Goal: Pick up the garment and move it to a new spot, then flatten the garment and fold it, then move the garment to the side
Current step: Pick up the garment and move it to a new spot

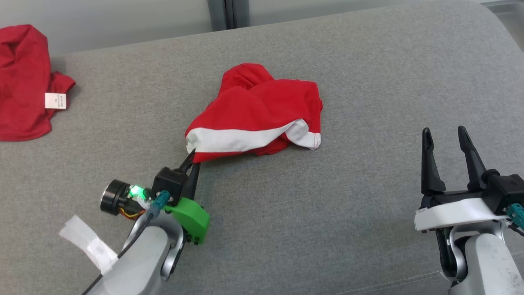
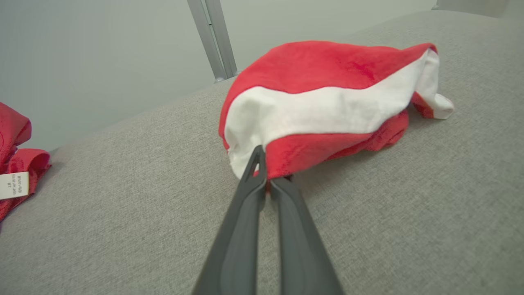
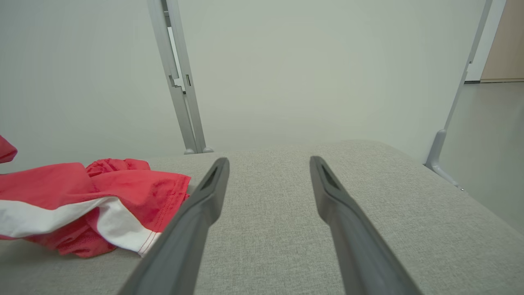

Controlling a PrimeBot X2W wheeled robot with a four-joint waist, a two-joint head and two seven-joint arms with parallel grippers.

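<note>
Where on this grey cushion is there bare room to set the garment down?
The widest bare patch lies between the garment and the open right fingers, and reaches across to the left fingers. The far left corner is crowded by a second red garment.

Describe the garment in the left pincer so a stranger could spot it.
On the wide grey cushion, near its middle, lies a crumpled red garment, one corner pinched in the shut left pincer. Its broad white band sets it apart from the other red garment at the far left, which shows only red and a small white label.
</note>
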